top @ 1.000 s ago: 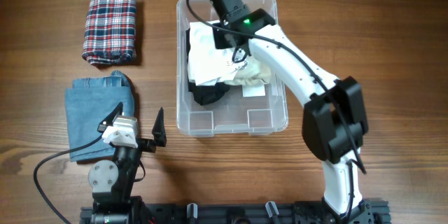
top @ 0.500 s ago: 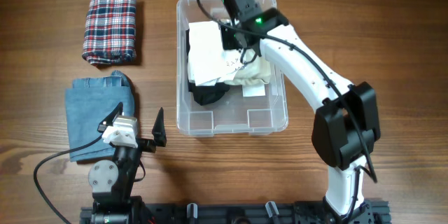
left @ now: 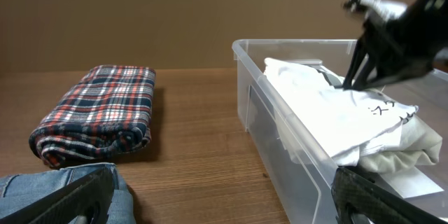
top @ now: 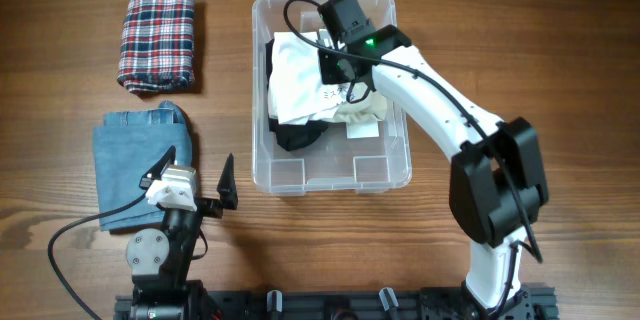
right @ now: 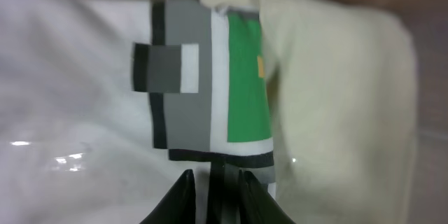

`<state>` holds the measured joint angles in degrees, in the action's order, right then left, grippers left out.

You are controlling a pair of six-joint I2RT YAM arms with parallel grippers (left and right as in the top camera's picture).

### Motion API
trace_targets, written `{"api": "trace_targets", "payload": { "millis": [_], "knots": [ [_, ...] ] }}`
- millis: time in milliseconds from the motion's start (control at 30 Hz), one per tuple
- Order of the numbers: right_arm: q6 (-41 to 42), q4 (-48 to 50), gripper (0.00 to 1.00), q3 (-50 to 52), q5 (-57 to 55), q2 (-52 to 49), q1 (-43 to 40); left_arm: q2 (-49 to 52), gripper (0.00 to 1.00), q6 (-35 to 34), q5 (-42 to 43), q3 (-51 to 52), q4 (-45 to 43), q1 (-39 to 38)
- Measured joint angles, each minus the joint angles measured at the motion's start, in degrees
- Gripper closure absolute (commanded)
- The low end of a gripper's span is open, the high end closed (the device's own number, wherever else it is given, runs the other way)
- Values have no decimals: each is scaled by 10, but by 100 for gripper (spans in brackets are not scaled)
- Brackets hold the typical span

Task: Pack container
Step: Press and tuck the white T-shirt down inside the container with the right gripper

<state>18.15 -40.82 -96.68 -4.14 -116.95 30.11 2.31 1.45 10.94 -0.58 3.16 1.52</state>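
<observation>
The clear container stands at the middle of the table, seen from the side in the left wrist view. Inside lie a white printed shirt, a cream garment and a black one. My right gripper reaches down into the container onto the shirt's print. Its jaws stand a narrow gap apart, and whether they pinch cloth does not show. My left gripper hovers wide open by the front edge, holding nothing.
A folded plaid cloth lies at the back left. Folded blue jeans lie in front of it, beside my left gripper. Bare wood separates these from the container.
My right gripper has shifted rightward and then slightly nearer over the garments in the container. The white shirt's top fold has settled flatter. The left arm has not moved.
</observation>
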Motion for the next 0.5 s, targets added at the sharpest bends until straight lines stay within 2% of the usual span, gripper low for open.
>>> {"api": "trace_targets", "payload": {
  "millis": [300,500],
  "knots": [
    [0,43,73,-56,49,90,1,0,0,0,0,0,0,0],
    [0,60,74,-60,87,68,8,0,0,0,0,0,0,0]
  ]
}}
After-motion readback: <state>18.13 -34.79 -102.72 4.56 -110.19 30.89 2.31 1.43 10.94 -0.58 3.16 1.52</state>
